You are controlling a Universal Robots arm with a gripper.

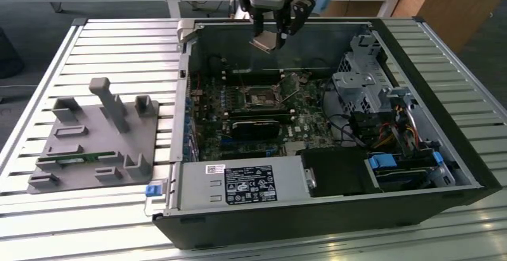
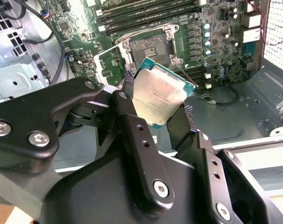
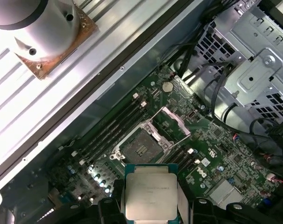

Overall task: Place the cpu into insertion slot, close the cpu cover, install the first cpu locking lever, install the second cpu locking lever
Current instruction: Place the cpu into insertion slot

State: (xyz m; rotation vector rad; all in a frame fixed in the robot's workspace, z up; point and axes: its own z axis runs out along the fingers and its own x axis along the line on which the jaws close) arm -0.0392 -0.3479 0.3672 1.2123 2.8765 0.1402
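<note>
gripper [image 2: 158, 92] clamped on the cpu [image 3: 151, 193], held clear above the insertion slot [image 3: 137, 148], cpu cover [image 3: 175, 122] tilted up beside the slot

Open computer case [image 1: 317, 228] on slatted table [image 1: 119, 41] — power supply [image 1: 241, 184], black card [image 1: 257, 129], drive cage [image 1: 360, 89] inside. Grey fixture plate [image 1: 95, 137] at exterior view's left.

Silver cpu [image 2: 160, 95] hangs tilted, insertion slot [image 2: 148, 46] lies open.
</note>
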